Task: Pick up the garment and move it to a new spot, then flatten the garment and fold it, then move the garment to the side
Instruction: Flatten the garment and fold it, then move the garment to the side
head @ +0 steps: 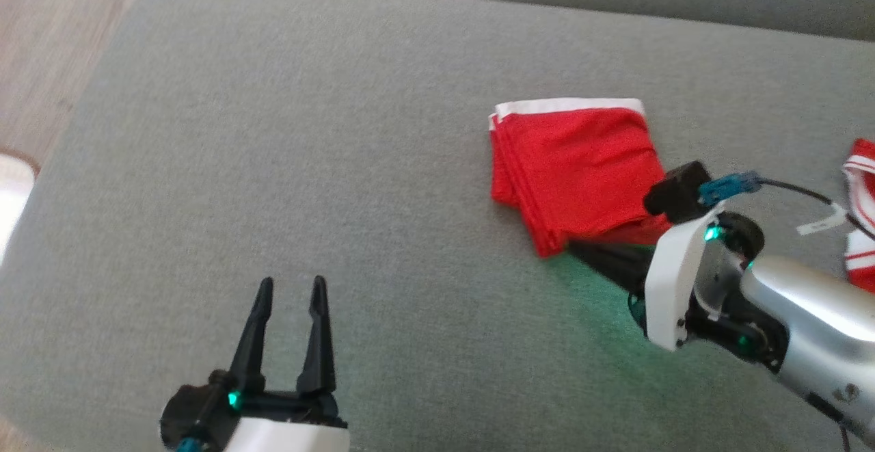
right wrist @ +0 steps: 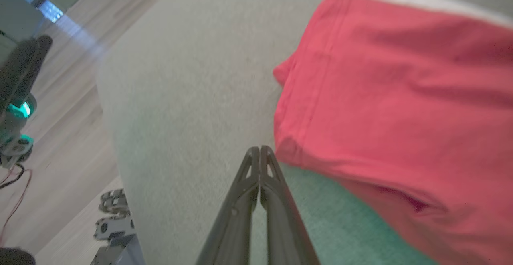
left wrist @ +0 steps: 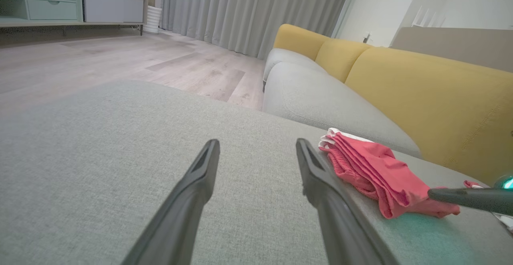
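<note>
The garment [head: 574, 165] is red with a white band, folded into a rough square on the grey cushion [head: 307, 165]. It also lies at the right of the left wrist view [left wrist: 372, 168] and fills the right of the right wrist view [right wrist: 400, 96]. My right gripper [head: 574, 245] is shut, its tips [right wrist: 259, 148] just beside the garment's near corner with nothing between them; its dark fingers [left wrist: 461, 197] show low by that corner. My left gripper [head: 290, 284] stands open and empty over bare cushion at the lower left, well apart from the garment [left wrist: 256, 144].
Another red-and-white cloth [head: 863, 206] lies at the right edge, a white tag [head: 820, 223] beside it. A yellow sofa back [left wrist: 421, 96] rises behind the cushion. Wooden floor [head: 55, 28] lies beyond the cushion's left and far edges.
</note>
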Tool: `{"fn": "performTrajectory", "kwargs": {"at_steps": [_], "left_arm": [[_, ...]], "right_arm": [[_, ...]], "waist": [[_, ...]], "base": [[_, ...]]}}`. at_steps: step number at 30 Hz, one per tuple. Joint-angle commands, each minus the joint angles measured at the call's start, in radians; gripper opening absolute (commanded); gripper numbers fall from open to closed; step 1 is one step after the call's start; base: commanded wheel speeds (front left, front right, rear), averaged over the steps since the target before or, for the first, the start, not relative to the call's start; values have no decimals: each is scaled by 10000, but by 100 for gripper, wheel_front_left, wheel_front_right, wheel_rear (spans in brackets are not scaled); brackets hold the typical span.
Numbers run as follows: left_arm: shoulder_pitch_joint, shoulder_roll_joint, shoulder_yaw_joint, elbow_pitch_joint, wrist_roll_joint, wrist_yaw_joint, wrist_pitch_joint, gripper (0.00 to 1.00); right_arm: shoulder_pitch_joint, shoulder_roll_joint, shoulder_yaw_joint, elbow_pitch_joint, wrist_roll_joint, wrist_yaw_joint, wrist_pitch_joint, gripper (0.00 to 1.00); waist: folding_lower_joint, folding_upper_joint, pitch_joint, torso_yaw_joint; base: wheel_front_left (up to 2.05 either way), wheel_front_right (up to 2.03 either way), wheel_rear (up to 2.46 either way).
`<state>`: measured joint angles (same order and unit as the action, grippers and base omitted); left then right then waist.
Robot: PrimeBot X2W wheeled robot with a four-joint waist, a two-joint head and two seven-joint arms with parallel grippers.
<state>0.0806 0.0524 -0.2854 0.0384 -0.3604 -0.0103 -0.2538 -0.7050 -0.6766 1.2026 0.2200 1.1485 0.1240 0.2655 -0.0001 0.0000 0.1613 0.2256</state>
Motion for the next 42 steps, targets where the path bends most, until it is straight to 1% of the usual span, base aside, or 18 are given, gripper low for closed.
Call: {"fn": "performTrajectory", "kwargs": {"at_steps": [1,4,5,6,7,8,12,15,19,21,24,26,27,30,34,37,42], "left_arm": [[-79,-22,485,-244,126,-78,-80,100],[80,-22,809,-223,255,-123,-80,100],[137,-22,897,-217,306,-134,-80,100],[192,-22,993,-203,349,-149,-80,100],[250,-22,1079,-165,393,-181,-80,100],[311,-22,1161,-104,439,-222,-80,100],[521,-18,1483,237,671,-405,-80,100],[659,-19,1682,437,767,-518,-80,100],[968,-19,1910,664,920,-623,-80,100],[1181,-20,2035,688,965,-666,-80,100],[1457,-20,2172,732,1035,-743,-80,100],[1558,-21,2233,727,1042,-786,-80,100],[1558,-21,2233,727,1042,-786,-80,100],[1611,-21,2255,723,1107,-857,-80,100],[1601,-21,2341,729,1108,-907,-80,100],[1608,-21,2389,738,1102,-930,-80,100],[1630,-21,2489,747,1082,-943,-80,100]], "right_arm": [[60,-119,-380,-110,-255,67,-603,0],[247,-152,-984,39,-611,67,-1640,0],[348,-184,-1276,138,-756,67,-2005,24],[466,-213,-1569,243,-963,67,-2366,53],[617,-242,-1851,325,-1207,67,-2733,95],[832,-260,-2182,462,-1391,67,-3087,100],[1940,-273,-3670,999,-2441,67,-4508,100],[2967,-4,-5103,1477,-3504,67,-5049,100],[4472,1016,-7139,1485,-5139,67,-5247,100],[5179,1693,-8104,1086,-6077,67,-5263,100],[6198,2647,-9227,306,-7351,67,-5268,100],[6771,3194,-9786,-176,-8085,67,-5269,100],[6771,3194,-9786,-176,-8085,67,-5269,100],[7488,3997,-10487,-778,-8799,67,-5270,100],[8045,4579,-10764,-1000,-9374,67,-5271,100],[8155,4790,-10775,-1004,-9572,67,-5271,100],[8172,4912,-10838,-930,-9667,67,-5271,100]], "waist": [[1,0,-381,-355],[1,0,-685,-697],[1,0,-766,-807],[1,0,-853,-922],[1,0,-954,-1029],[1,0,-1059,-1119],[1,0,-1350,-1455],[1,0,-1490,-1654],[1,0,-1697,-1918],[1,0,-1765,-2037],[1,0,-1855,-2146],[1,0,-1913,-2150],[1,0,-1913,-2150],[1,0,-1992,-2129],[1,0,-2075,-2191],[1,0,-2112,-2244],[1,0,-2126,-2212]], "base": [[0,0,0],[0,0,0],[0,0,0],[0,0,0],[0,0,0],[0,0,0],[0,0,0],[0,0,0],[0,0,0],[0,0,0],[0,0,0],[0,0,0],[0,0,0],[0,0,0],[0,0,0],[0,0,0],[0,0,0]]}}
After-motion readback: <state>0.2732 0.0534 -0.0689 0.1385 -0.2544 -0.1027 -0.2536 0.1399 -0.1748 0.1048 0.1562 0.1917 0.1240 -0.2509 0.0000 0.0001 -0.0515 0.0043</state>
